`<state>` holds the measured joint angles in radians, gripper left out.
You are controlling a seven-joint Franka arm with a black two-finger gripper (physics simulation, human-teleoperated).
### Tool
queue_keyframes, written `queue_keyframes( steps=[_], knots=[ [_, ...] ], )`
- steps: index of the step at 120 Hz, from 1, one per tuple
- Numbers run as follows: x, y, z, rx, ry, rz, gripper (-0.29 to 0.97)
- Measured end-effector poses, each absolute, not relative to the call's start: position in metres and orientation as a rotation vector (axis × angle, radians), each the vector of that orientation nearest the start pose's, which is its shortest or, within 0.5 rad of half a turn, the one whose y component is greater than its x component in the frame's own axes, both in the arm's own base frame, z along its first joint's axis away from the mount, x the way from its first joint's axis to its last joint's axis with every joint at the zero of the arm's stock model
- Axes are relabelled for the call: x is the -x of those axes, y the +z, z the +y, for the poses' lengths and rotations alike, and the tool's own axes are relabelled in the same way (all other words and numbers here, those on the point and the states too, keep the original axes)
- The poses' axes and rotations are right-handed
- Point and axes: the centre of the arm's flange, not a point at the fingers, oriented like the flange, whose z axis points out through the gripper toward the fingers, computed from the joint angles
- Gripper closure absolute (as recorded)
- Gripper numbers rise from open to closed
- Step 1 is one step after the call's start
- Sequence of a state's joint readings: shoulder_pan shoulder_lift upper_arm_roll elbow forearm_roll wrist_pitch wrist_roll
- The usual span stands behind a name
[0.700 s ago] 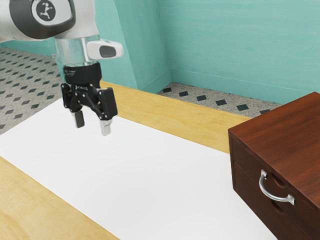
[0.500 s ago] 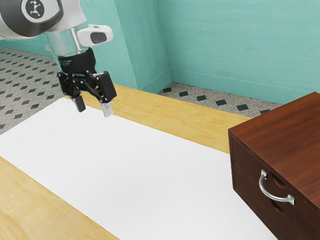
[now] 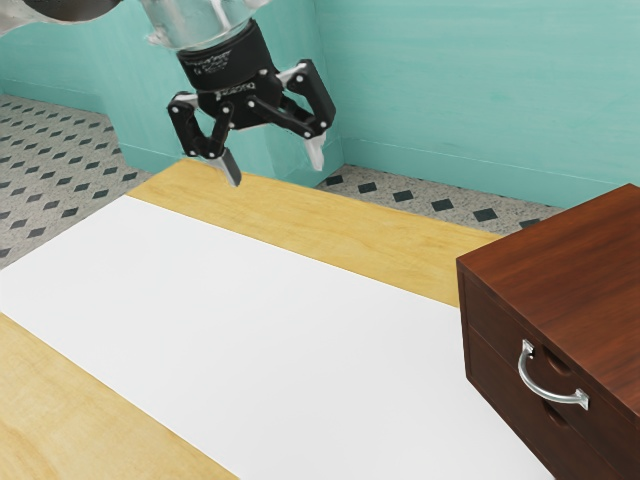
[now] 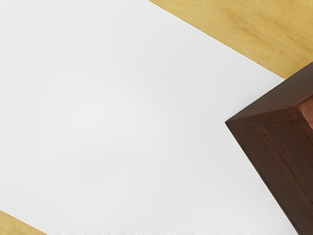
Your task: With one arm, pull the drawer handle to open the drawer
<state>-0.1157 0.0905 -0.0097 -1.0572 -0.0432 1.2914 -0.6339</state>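
Observation:
A dark wooden drawer cabinet (image 3: 570,300) stands at the exterior view's right edge of the table. A curved silver handle (image 3: 545,380) sits on its front face, and the drawer front looks flush with the cabinet. My black gripper (image 3: 272,160) hangs high above the table's far side, well to the left of the cabinet. Its two fingers (image 3: 231,165) are spread wide with nothing between them. In the wrist view a corner of the cabinet (image 4: 279,147) shows beyond the white mat.
A broad white mat (image 3: 250,330) covers the middle of the light wooden table (image 3: 340,225). Teal walls and a checkered floor (image 3: 60,150) lie behind.
My gripper has risen and swung toward the exterior view's right, and the hand has tilted. The fingers have stayed apart. The cabinet has not moved.

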Motion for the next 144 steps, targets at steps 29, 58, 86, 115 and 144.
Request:
queue_keyframes(
  steps=[29, 58, 86, 115, 144],
  knots=[
    [-0.556, 0.75, -0.1, 3.037, -0.215, -1.204, 0.0],
    [-0.563, 0.695, -0.169, 3.033, -0.233, -1.36, 0.0],
    [-0.55, 0.659, -0.208, 3.055, -0.314, -1.509, 0.01],
    [-0.542, 0.627, -0.246, 3.089, -0.361, -1.601, 0.02],
    [-0.522, 0.613, -0.242, 3.064, -0.4, -1.72, 0.02]
  ],
)
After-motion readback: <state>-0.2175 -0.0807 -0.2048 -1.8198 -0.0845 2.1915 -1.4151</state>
